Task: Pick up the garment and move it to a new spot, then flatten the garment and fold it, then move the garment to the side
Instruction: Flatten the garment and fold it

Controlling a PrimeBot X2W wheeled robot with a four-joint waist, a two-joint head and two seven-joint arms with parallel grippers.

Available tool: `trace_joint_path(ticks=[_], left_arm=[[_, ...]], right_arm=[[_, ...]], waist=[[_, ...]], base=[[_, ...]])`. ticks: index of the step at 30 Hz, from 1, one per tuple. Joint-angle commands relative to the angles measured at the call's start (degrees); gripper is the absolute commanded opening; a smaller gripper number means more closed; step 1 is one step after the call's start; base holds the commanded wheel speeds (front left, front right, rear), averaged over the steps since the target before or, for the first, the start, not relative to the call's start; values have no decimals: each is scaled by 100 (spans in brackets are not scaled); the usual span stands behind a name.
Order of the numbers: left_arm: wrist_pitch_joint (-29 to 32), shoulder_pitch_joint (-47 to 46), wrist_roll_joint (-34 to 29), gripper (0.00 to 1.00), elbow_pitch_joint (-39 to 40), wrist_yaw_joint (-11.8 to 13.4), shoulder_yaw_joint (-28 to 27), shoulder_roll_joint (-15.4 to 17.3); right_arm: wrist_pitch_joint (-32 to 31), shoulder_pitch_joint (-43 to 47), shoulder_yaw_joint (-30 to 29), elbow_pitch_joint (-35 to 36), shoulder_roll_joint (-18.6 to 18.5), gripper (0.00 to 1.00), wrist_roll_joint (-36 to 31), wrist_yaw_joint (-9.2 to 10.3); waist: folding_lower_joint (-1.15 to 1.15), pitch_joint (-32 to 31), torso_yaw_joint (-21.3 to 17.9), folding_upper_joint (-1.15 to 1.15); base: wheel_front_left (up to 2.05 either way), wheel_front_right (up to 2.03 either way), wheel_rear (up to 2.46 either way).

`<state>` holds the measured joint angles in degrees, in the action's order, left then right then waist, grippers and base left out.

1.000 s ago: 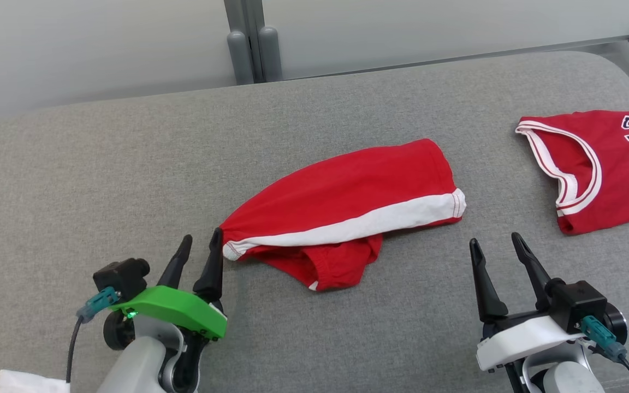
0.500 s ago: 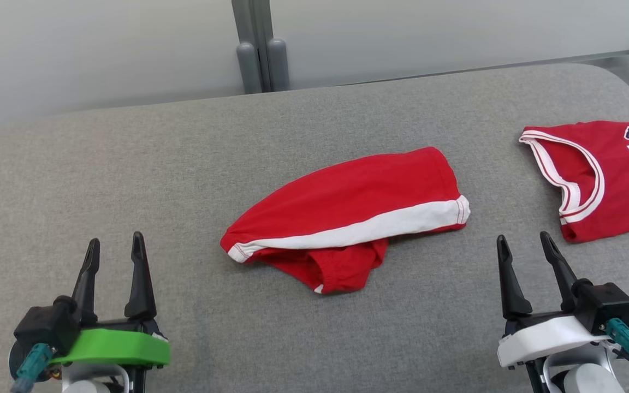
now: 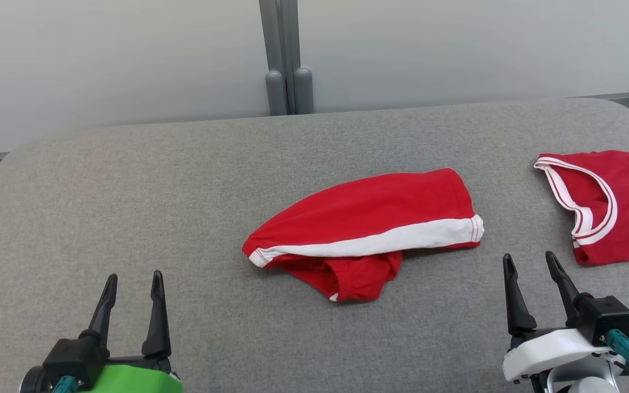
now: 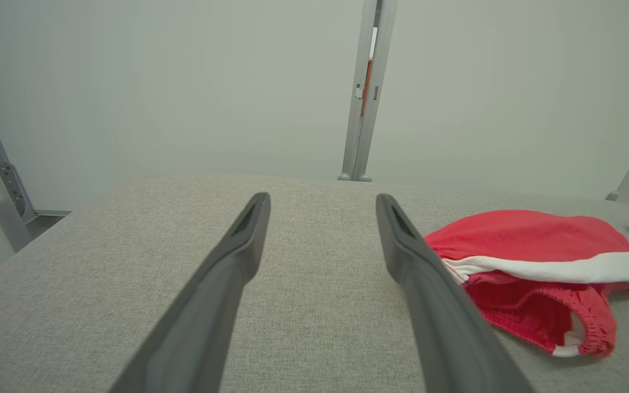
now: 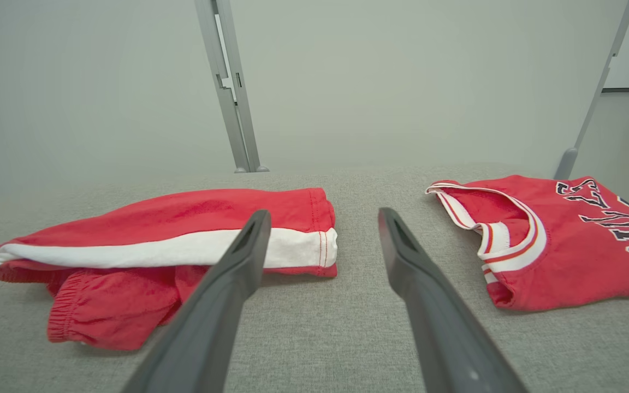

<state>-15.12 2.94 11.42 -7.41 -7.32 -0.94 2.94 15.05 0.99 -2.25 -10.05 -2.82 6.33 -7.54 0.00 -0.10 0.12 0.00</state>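
Red garment (image 3: 369,218) on grey surface (image 3: 129,191)

Looks like a robot test lab here, not a home: bare pale partition panels (image 3: 129,54) behind, a grey metal post (image 3: 284,54) joining them at twelve o'clock, and a wide table (image 3: 129,191) padded in plain grey fabric. On it lie red shorts (image 3: 369,218) at centre and a red jersey (image 3: 620,218) at three o'clock.
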Motion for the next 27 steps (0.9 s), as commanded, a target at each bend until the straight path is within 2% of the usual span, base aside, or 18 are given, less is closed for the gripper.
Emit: trace_joint_path(ticks=[1, 22, 27], left_arm=[[1, 58, 37, 100, -18, -22, 25, 4], [0, -74, 189, 100, -323, -23, 356, 3], [0, -154, 553, 100, -523, -23, 665, 3]], right_arm=[[15, 60, -7, -36, -14, 100, -20, 11], [15, 50, -6, -68, -14, 100, 42, 11], [15, 34, 26, -90, -13, 100, 25, 11]], waist=[[0, -38, 34, 0], [0, 13, 4, 0], [0, 19, 31, 0]], base=[[0, 0, 0], [0, 0, 0], [0, 0, 0]])
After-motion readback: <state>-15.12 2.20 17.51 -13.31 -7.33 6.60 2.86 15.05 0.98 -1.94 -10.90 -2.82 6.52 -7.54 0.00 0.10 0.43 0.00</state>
